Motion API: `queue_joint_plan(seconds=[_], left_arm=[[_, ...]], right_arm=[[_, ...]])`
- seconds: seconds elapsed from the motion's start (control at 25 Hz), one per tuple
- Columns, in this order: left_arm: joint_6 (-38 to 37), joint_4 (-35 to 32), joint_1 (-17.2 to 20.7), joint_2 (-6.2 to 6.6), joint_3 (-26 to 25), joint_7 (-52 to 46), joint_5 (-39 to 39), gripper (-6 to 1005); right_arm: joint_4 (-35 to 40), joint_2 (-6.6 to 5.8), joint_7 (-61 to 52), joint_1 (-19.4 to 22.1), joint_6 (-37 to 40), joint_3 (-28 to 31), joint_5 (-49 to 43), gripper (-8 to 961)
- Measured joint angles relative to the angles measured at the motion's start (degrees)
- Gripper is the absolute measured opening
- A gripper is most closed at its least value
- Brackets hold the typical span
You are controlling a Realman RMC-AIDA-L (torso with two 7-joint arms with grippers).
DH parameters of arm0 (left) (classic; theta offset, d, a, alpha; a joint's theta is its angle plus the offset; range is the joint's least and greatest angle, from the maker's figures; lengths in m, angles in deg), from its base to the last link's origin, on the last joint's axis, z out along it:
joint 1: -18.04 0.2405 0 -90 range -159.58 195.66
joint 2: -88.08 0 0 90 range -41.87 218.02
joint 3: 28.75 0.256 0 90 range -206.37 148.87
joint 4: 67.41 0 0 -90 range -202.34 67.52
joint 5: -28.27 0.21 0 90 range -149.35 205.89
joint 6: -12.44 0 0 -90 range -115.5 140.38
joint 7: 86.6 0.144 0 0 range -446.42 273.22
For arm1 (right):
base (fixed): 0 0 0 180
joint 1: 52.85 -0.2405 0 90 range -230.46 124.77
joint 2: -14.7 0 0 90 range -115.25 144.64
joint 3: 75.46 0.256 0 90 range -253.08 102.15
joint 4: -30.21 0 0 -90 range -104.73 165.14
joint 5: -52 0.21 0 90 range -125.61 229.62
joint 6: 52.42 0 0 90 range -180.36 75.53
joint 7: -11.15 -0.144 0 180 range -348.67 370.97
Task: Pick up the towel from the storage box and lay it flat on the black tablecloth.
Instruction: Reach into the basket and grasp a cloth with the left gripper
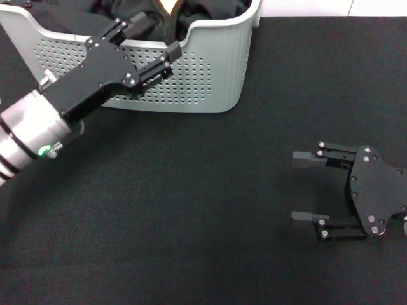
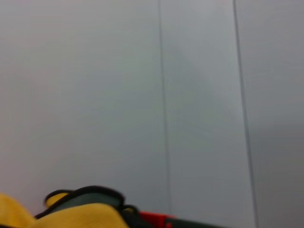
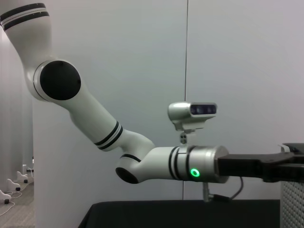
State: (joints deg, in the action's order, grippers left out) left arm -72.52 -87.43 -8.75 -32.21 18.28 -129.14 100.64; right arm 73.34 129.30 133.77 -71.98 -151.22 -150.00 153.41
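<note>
The storage box point(image 1: 210, 70) stands at the back of the black tablecloth point(image 1: 191, 210); its edge also shows in the right wrist view point(image 3: 292, 204). Black cloths point(image 1: 210, 9) and a tan-yellow scrap point(image 1: 168, 5) fill it in the head view; no grey-green towel shows there. In the left wrist view a grey-green patch with a black edge point(image 2: 90, 197) lies between yellow cloth point(image 2: 80, 216) and something red point(image 2: 154, 219); it may be the towel. My left gripper point(image 1: 156, 41) is open and empty at the box's front wall, pointing into it. My right gripper point(image 1: 304, 187) hangs open above the tablecloth at right.
The left arm point(image 3: 190, 164) stretches across the right wrist view towards the box. A camera sits on its wrist point(image 3: 192, 114), and a grey wall lies behind the table. Bare tablecloth spreads in front of the box.
</note>
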Motion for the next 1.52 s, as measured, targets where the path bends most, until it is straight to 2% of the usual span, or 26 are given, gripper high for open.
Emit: queue_joint_plan(seconds=[0.24,0.52,1.52], left_arm=[[6.3,0.3,-2.4,0.0,0.1,1.0,-3.1,725],[10.0,0.3,-3.5,-0.04,0.2,1.1,-4.3,712],[10.8,4.5,-4.0,-0.22,0.8,8.7,-4.7,663]], right_arm=[[-0.3,0.0,0.4,-0.1,0.0,0.1,0.1,770],[-0.3,0.08,0.6,-0.1,0.0,0.1,0.5,770],[-1.2,0.09,0.8,-0.2,0.2,0.1,0.5,771]])
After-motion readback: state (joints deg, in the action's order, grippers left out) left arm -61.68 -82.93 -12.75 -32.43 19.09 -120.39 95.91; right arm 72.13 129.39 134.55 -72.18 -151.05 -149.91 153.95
